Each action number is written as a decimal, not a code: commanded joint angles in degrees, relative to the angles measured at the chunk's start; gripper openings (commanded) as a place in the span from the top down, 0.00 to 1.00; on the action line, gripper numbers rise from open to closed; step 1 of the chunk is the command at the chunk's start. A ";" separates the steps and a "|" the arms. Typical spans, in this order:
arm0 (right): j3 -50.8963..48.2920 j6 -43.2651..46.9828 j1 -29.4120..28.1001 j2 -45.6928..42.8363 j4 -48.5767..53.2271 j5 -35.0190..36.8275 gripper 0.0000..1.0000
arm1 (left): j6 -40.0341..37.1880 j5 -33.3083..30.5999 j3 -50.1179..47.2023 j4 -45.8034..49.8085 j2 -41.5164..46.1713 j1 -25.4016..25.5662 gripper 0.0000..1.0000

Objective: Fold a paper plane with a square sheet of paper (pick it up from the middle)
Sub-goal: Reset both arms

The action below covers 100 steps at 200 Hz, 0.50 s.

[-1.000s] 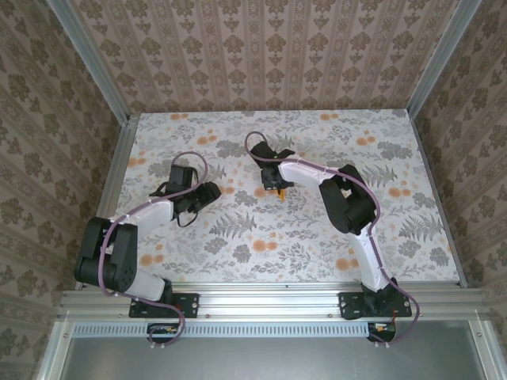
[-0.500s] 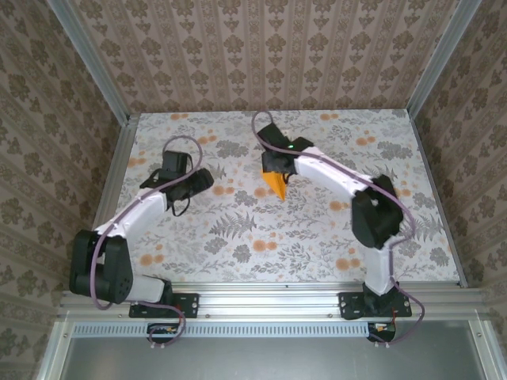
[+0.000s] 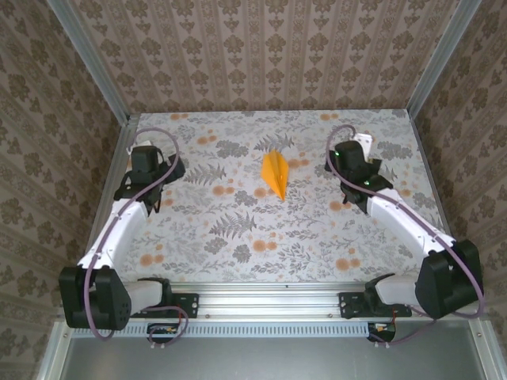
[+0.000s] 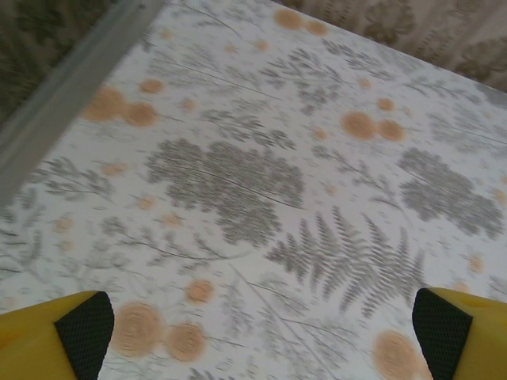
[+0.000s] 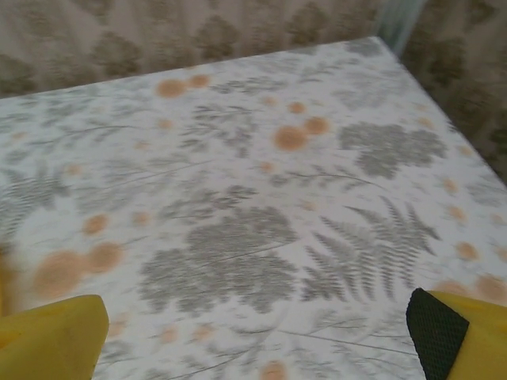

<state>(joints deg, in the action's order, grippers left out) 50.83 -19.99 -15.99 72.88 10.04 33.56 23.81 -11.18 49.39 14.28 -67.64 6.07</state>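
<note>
Top view: we see the paper plane (image 3: pixel 276 175) lying on the flowered tablecloth (image 3: pixel 238 237), mid-table toward the back. It's a narrow orange-yellow dart with its tip pointing at the near edge. The left arm (image 3: pixel 119 226) is stretched up the left side, with its wrist close to the aluminium rail (image 3: pixel 117 170). The right arm (image 3: pixel 404 222) reaches up the right side, with its wrist toward the back right. The plane sits between the two wrists, well apart from both and touching neither. From this view we can't tell how the jaws stand.

Left wrist view: we read the left gripper (image 4: pixel 261 336) as spread wide. Its yellow fingers with black pads (image 4: pixel 83 326) sit at the two bottom corners, with bare fern-and-flower cloth between them. The rail cuts across the upper left corner.

Right wrist view: the right gripper (image 5: pixel 257 336) is spread wide too. One yellow finger (image 5: pixel 55 336) is at the bottom left and the other, black pad showing, is at the bottom right, with bare cloth between them. The patterned wall (image 5: pixel 198 32) runs across the top, and the picture is slightly blurred
</note>
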 commanded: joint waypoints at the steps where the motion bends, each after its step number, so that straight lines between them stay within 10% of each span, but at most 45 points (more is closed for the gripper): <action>1: -8.08 2.73 4.43 -4.48 -10.61 2.98 0.00 | -3.87 -7.59 -4.86 -4.77 2.33 -1.91 0.00; 35: -22.09 4.79 10.22 -7.45 -24.47 2.09 0.00 | -9.88 -13.56 -13.15 -14.95 3.56 -2.77 0.00; 100: -30.26 13.23 11.70 0.72 -49.41 -9.21 0.00 | -22.89 -0.28 -23.94 -42.39 -3.63 -3.63 0.00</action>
<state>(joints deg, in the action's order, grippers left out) 21.58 -11.09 -4.49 71.68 -24.51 30.11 8.49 -17.67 29.08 -12.36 -69.01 3.36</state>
